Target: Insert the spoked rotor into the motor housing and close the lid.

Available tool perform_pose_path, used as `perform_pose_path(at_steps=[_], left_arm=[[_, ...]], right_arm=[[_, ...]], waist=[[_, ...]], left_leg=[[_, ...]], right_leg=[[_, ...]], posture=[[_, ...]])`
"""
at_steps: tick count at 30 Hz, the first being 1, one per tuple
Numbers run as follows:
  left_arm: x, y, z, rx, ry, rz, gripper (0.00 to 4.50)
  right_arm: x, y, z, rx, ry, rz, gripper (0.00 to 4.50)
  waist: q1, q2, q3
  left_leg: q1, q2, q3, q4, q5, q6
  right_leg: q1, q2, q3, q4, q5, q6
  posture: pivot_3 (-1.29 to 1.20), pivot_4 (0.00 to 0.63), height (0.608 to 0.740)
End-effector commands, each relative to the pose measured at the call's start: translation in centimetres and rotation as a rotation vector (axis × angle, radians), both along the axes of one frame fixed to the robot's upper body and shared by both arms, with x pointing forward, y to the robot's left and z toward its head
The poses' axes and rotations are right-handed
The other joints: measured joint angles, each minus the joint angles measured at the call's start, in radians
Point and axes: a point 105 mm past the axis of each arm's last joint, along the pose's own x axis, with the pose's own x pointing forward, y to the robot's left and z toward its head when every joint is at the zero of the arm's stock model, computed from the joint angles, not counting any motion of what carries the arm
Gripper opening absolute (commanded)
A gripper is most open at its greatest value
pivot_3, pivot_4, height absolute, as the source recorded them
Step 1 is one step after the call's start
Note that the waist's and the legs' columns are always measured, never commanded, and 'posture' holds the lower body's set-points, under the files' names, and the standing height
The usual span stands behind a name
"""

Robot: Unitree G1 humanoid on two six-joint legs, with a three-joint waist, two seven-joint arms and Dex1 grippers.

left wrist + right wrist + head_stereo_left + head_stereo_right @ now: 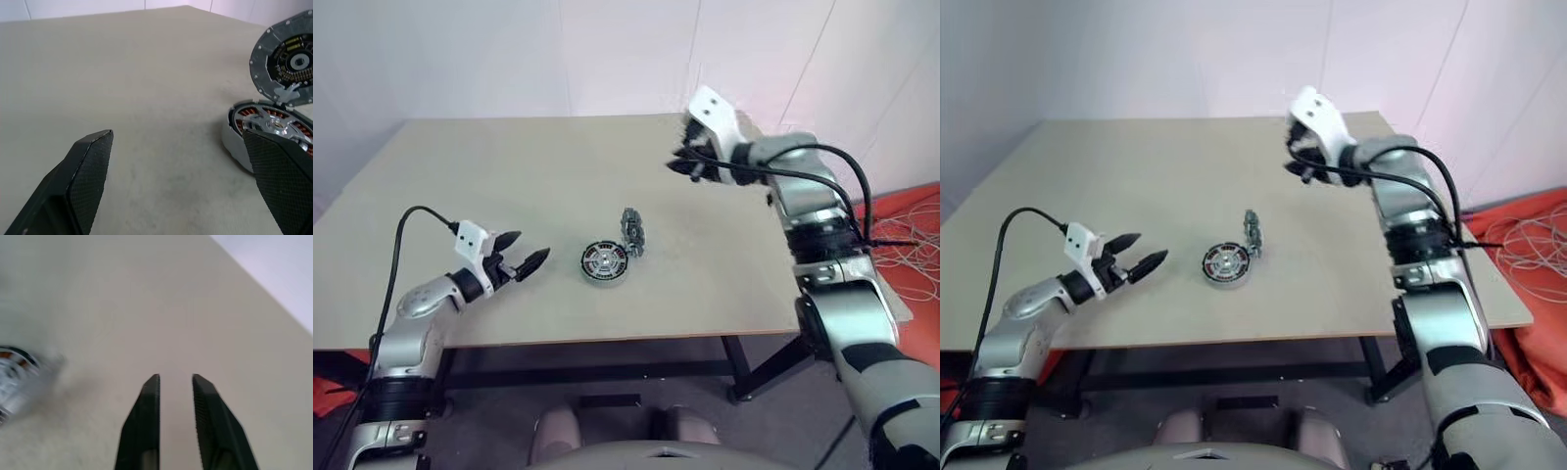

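Currently: dark round motor housing (605,262) mid-surface, silver spoked rotor (279,125) seated; ribbed grey lid (633,231) stands propped just behind. Left gripper (521,262) wide, empty; right gripper (175,382) narrowed, empty, well apart. Lower lid concentrically.

Matt beige table (509,196); shiny metal motor housing (605,262); textured black tool (176,161) pads.
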Motion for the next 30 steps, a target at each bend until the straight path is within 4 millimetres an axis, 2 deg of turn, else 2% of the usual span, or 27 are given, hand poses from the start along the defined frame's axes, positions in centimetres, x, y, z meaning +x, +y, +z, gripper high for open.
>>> perform_pose_path(at_steps=[1, 5, 9, 11, 13, 17, 22, 30], left_arm=[[-0.8, 0.7, 1.6, 0.035, -0.055, -0.042, 4.5], [-1.7, 1.6, 0.5, 0.116, -0.012, -0.063, 4.5], [-1.9, 1.7, 0.3, 0.137, -0.004, -0.073, 4.5], [-1.8, 1.6, 0.4, 0.133, -0.006, -0.074, 4.5], [-1.7, 1.3, 0.3, 0.136, -0.007, -0.081, 4.5], [-1.5, 0.7, 0.5, 0.128, -0.015, -0.09, 4.5], [-1.4, 0.3, 0.5, 0.122, -0.021, -0.093, 4.5], [-1.3, 0.1, 0.6, 0.116, -0.03, -0.092, 4.5]], right_arm=[[-0.2, -1.9, -0.7, 0.03, -0.012, -0.062, 0.03], [-1.4, -2.2, -4.2, 0.093, 0.07, -0.079, 0.03], [-3.0, 0.1, -6.0, 0.148, 0.132, -0.012, 0.03], [-3.7, 1.8, -6.4, 0.162, 0.156, 0.039, 0.03], [-4.7, 4.5, -6.9, 0.176, 0.178, 0.111, 0.03], [-5.4, 7.4, -6.8, 0.191, 0.18, 0.179, 0.03], [-5.4, 9.1, -6.7, 0.195, 0.169, 0.214, 0.03], [-6.4, 11.1, -7.8, 0.201, 0.204, 0.277, 0.03]], waist=[[-0.001, 0.0, 0.0], [0.001, 0.001, 0.0], [0.003, 0.002, 0.001], [0.002, 0.002, 0.001], [0.001, 0.002, 0.001], [0.0, 0.002, 0.001], [0.0, 0.002, 0.001], [0.0, 0.002, 0.001]], left_leg=[[-0.001, 0.0, 0.0, 0.0, 0.0, 0.0], [-0.005, 0.001, 0.004, -0.002, -0.001, 0.0], [-0.003, 0.001, 0.006, -0.001, 0.0, 0.0], [-0.001, 0.001, 0.006, 0.0, 0.0, 0.0], [0.002, 0.001, 0.005, 0.0, 0.0, 0.0], [0.005, 0.001, 0.001, 0.0, 0.0, -0.001], [0.005, 0.001, -0.002, 0.001, 0.0, 0.0], [0.004, 0.001, -0.001, -0.004, 0.0, 0.0]], right_leg=[[-0.001, 0.0, 0.0, 0.001, 0.0, 0.0], [-0.004, 0.002, -0.001, 0.002, -0.002, -0.003], [-0.004, 0.002, -0.001, 0.002, -0.002, -0.003], [-0.003, 0.002, -0.001, 0.002, -0.002, -0.003], [-0.001, 0.002, -0.001, 0.002, -0.002, -0.003], [0.002, 0.002, -0.002, -0.001, -0.002, -0.002], [0.008, 0.001, -0.004, -0.01, -0.002, -0.002], [0.005, 0.001, -0.003, -0.007, -0.002, -0.002]], posture=[[0.0, 0.0, 0.74], [0.0, 0.0, 0.74], [0.0, 0.0, 0.74], [0.0, 0.0, 0.74], [0.0, 0.0, 0.74], [0.0, 0.0, 0.74], [0.0, 0.0, 0.74], [0.0, 0.0, 0.74]])
